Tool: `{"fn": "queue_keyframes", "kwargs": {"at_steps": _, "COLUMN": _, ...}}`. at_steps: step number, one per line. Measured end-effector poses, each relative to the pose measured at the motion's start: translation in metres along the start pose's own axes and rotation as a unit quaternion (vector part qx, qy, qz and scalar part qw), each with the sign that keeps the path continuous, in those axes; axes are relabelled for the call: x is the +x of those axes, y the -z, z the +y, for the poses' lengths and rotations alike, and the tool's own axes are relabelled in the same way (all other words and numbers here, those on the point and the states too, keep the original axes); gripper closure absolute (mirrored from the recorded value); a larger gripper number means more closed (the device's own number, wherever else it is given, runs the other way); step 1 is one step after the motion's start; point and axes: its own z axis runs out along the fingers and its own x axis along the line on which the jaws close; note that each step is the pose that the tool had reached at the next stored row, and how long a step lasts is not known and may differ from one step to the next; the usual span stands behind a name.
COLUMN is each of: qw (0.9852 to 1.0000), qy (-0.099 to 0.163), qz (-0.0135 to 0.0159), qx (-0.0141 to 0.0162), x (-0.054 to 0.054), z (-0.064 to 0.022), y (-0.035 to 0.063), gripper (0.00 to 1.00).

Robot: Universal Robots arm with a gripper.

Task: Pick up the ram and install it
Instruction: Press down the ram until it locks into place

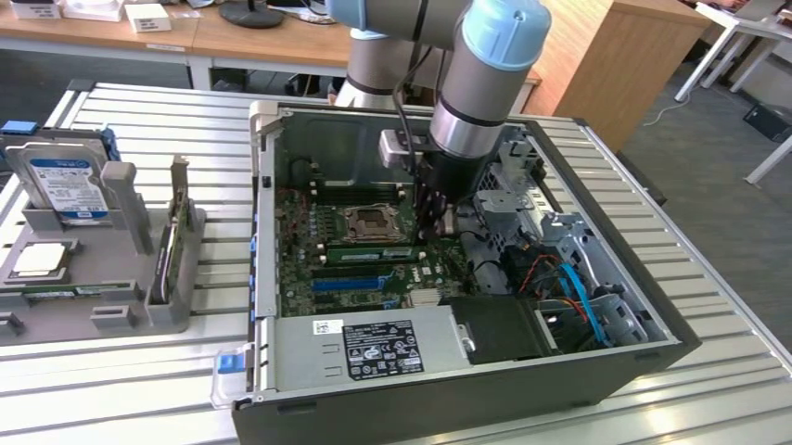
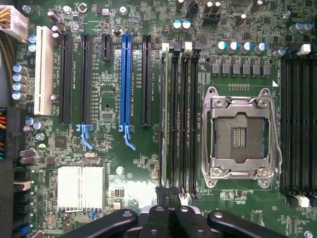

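Note:
The ram (image 1: 367, 252) is a green stick with a pale label. It stands on edge in a slot of the motherboard, just beside the CPU socket (image 1: 371, 222) inside the open computer case (image 1: 266, 278). In the wrist view the ram (image 2: 164, 114) is seen edge-on in the slot nearest the blue connector slot (image 2: 126, 79). My gripper (image 1: 428, 230) reaches down into the case at the ram's end towards the exterior view's right. The gripper (image 2: 168, 194) is shut, its black fingertips (image 2: 161, 192) pressed together right over that end of the stick. Whether they touch it I cannot tell.
Empty black memory slots (image 2: 184, 119) run beside the ram, then the CPU socket (image 2: 241, 136). A power supply (image 1: 384, 348) fills the case's near side, a drive cage with cables (image 1: 569, 278) its right. A grey fixture (image 1: 136, 306) at the exterior view's left holds a hard drive (image 1: 62, 185).

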Motion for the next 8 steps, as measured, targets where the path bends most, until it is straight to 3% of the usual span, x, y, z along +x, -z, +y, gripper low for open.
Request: {"fn": "queue_keyframes", "kwargs": {"at_steps": 8, "qw": 1.0000, "qy": 0.000, "qz": -0.0001, "qx": 0.0000, "x": 0.0000, "z": -0.0001, "y": -0.0022, "gripper": 0.89}}
